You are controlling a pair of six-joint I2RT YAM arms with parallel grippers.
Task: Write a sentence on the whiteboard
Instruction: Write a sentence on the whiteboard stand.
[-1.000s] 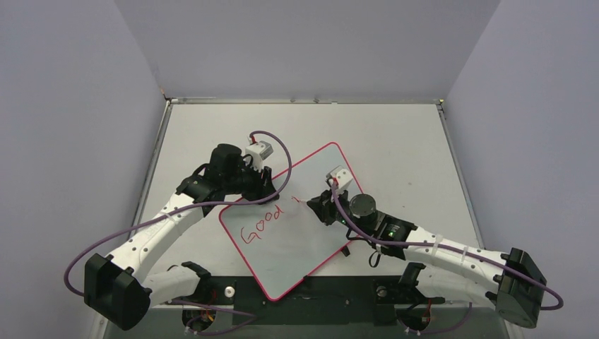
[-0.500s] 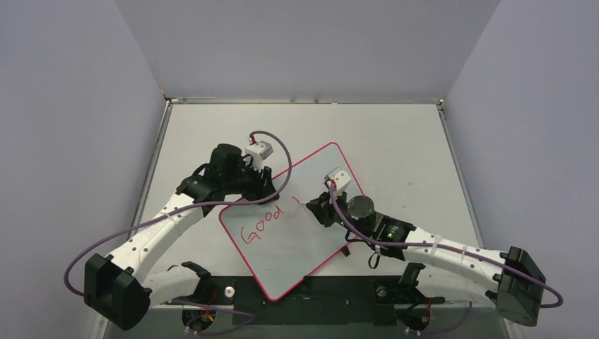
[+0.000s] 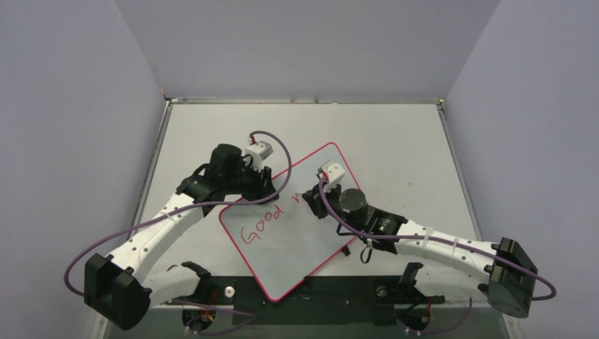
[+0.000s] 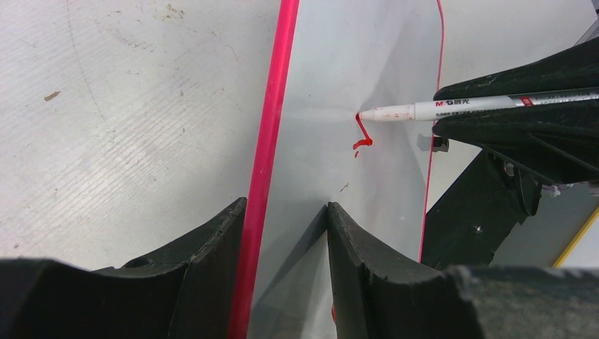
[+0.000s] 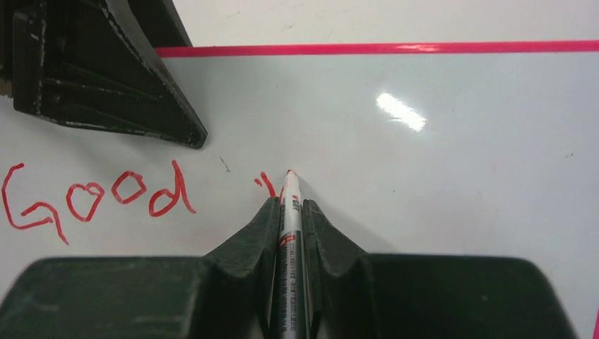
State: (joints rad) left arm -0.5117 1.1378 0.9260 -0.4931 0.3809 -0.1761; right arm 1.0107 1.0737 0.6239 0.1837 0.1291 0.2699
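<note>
Your right gripper (image 5: 289,203) was shut tight on the red marker pen (image 4: 459,107). The pen lay straight between its two fingers, with the tip poking out in front. I think that kept the pen from wobbling. The tip touched the whiteboard (image 3: 304,244) just ahead of those fingers.

The sentence (image 5: 99,201) was only begun. "Good" sat off to one side of the right fingers, toward the left gripper. A small red stroke, likely the start of the next word, sat right beside the pen tip.

Your left gripper (image 4: 286,212) had its fingers (image 4: 353,244) apart. The board's pink frame (image 4: 268,141) ran between them, so one finger was over the board and the other over the grey table (image 4: 106,106). It looked placed there to stop the board sliding while you wrote, but I could not tell how hard it pressed.

Most of the sentence was left to write, on the bare white past the pen tip.
</note>
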